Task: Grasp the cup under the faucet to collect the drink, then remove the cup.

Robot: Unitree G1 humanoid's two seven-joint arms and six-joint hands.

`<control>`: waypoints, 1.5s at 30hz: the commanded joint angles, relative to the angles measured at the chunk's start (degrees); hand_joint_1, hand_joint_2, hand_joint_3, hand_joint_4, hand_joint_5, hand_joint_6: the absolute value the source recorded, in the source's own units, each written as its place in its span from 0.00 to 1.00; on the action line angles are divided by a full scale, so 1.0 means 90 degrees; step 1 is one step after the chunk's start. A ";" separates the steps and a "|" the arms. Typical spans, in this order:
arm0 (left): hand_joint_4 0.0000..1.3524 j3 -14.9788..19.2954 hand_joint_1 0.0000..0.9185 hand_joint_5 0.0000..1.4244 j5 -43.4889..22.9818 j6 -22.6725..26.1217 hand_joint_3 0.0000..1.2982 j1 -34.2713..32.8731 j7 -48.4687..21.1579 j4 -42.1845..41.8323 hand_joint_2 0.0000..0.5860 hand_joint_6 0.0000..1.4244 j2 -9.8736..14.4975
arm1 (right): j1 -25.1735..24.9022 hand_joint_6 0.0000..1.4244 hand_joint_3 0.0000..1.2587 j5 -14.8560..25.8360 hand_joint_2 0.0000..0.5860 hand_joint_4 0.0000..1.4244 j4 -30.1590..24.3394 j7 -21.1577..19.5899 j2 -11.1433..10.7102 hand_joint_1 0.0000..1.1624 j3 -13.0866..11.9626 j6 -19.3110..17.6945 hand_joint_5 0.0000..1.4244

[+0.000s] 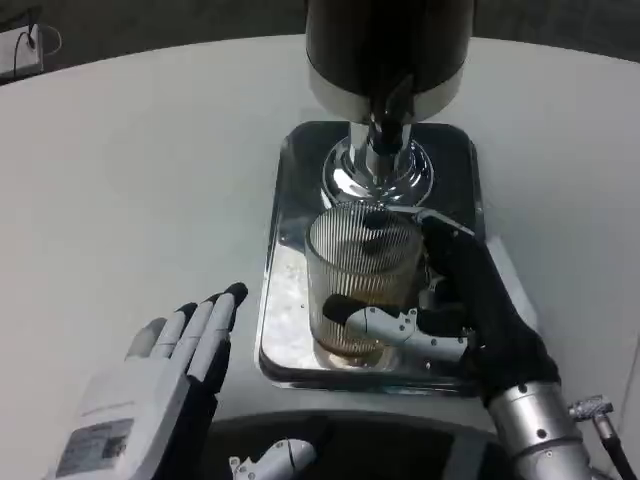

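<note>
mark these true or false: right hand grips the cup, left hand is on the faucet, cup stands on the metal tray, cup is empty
1. The right hand grips the ribbed glass cup. True.
2. The left hand is on the faucet. False: it hangs open over the white table, left of the tray, touching nothing.
3. The cup stands on the metal tray. True.
4. The cup is empty. False: a little brownish drink lies at its bottom.
</note>
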 commanded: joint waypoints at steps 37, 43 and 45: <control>0.00 -0.0328 0.00 0.00 0.1392 -0.0146 0.00 0.0347 -0.0025 -0.0899 0.10 0.00 -0.0138 | 0.2327 0.98 0.65 0.0717 0.17 0.74 -0.3880 0.0878 -0.0135 0.98 -0.0256 -0.0078 0.81; 0.00 -0.0326 0.00 0.00 0.1662 -0.0177 0.00 0.0581 -0.0042 -0.1162 0.09 0.00 -0.0188 | 0.2432 0.97 0.65 0.0710 0.17 0.73 -0.4296 0.0890 -0.0167 0.98 -0.0351 -0.0225 0.80; 0.00 -0.0335 0.00 0.00 0.1775 -0.0191 0.00 0.0654 -0.0082 -0.1263 0.08 0.00 -0.0212 | 0.2486 0.97 0.65 0.0697 0.17 0.73 -0.4411 0.0898 -0.0192 0.98 -0.0371 -0.0286 0.80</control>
